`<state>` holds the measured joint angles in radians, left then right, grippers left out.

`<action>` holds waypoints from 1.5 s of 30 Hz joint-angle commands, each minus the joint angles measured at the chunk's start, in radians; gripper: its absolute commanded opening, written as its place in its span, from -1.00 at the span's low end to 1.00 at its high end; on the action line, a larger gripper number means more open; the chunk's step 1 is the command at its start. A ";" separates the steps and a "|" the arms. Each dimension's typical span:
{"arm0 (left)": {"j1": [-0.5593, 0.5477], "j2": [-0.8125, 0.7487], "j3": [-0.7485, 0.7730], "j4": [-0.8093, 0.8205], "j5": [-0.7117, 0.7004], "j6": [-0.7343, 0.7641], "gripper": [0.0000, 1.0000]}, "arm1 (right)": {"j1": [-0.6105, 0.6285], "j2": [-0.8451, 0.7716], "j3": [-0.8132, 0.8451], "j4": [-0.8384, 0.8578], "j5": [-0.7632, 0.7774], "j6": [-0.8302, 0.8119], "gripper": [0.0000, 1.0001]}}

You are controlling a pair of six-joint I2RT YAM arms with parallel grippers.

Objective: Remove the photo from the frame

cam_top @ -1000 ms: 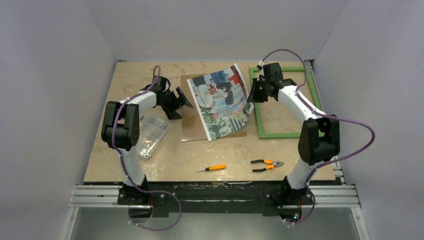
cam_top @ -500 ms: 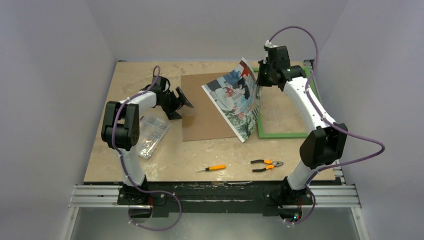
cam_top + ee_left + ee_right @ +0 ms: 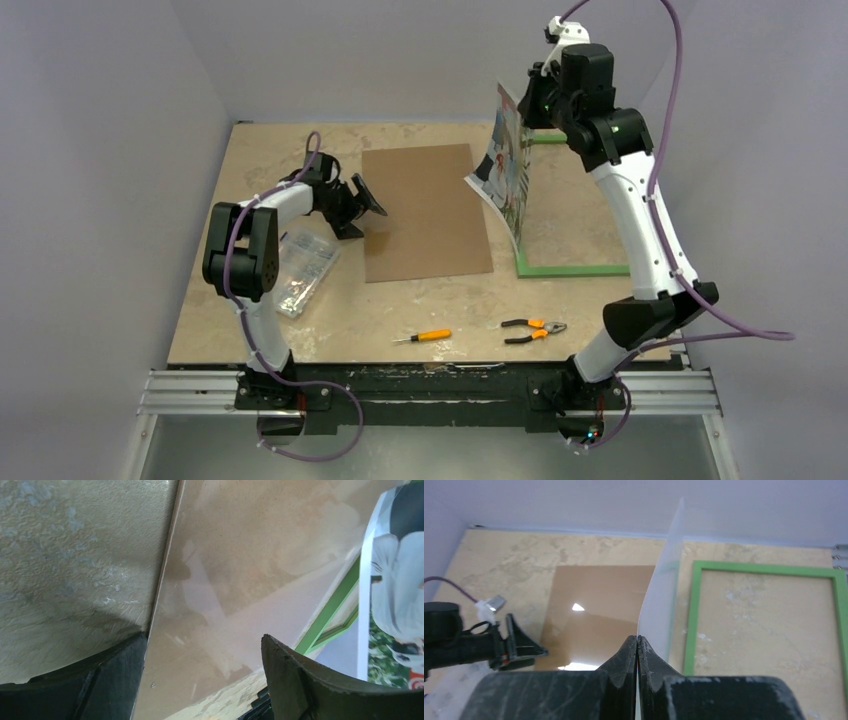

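Your right gripper (image 3: 637,639) pinches the colourful printed photo (image 3: 510,168) by its edge, holding it upright, clear of the narrow green frame (image 3: 570,270).

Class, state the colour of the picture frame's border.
The frame is bright green; right wrist view.

hanging photo (image 3: 510,165), blocking frame (image 3: 575,269)'s left side

Robotics lab cell: plain pale walls (image 3: 420,50) enclose a beige bench (image 3: 330,320), two robot arms (image 3: 283,200) bolted to an aluminium rail (image 3: 430,392) at bottom.
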<state>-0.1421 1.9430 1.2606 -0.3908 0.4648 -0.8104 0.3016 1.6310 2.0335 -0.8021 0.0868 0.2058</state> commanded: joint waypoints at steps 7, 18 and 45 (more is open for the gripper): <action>0.001 -0.087 0.040 -0.109 -0.088 0.086 0.65 | 0.092 -0.052 0.099 0.208 -0.140 0.132 -1.00; 0.033 -0.233 0.071 -0.168 -0.174 0.159 0.66 | 0.093 -0.068 -0.108 0.415 -0.083 0.331 -1.00; -0.017 -0.010 -0.036 0.009 0.064 -0.031 0.65 | 0.009 -0.413 -1.394 0.703 -0.368 0.318 -0.96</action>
<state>-0.1574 1.9133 1.2209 -0.4030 0.5388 -0.8310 0.3080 1.2415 0.6495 -0.1116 -0.1341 0.5453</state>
